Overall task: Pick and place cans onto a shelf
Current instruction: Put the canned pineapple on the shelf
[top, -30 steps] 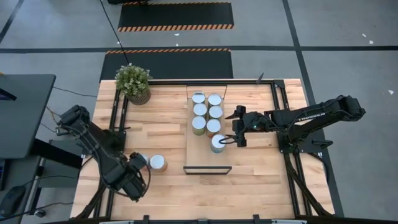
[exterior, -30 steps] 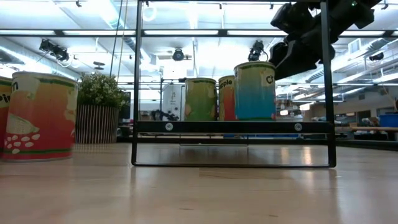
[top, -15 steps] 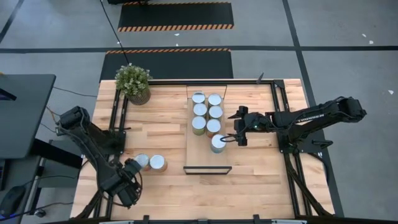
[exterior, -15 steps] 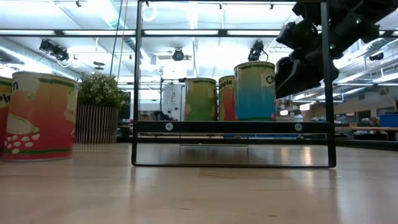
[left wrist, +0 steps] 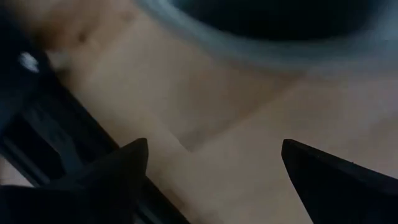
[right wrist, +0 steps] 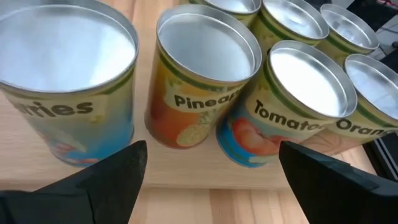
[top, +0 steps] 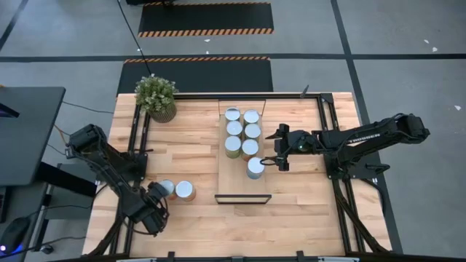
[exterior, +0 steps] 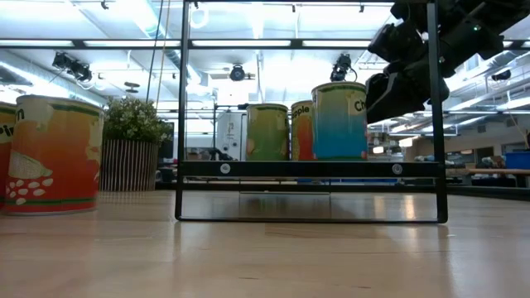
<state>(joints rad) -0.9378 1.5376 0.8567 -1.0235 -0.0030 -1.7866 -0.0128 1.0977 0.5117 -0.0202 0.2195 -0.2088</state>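
Observation:
Several cans stand upright in two rows on the light-wood shelf [top: 240, 185], the nearest one [top: 255, 167] at the front of the right row. My right gripper [top: 274, 161] is open just right of that can, slanting down at it; in the right wrist view the cans [right wrist: 205, 81] stand beyond the fingertips [right wrist: 212, 144]. Two more cans [top: 185, 191] [top: 167, 188] stand on the table near its left front. My left gripper [top: 151, 212] points down, open, close beside them; its wrist view [left wrist: 213, 142] shows bare table and a blurred can rim [left wrist: 267, 31].
A potted plant [top: 155, 94] stands at the table's far left corner. Dark frame rails [top: 138, 138] run along both table sides. The shelf's thin metal frame [exterior: 182, 124] rises at its near end. Bare tabletop lies between the shelf and the left cans.
My left gripper has come down toward the table beside the two loose cans, rolling a little, and stays open. My right gripper has sunk slightly beside the nearest shelf can. No can has moved.

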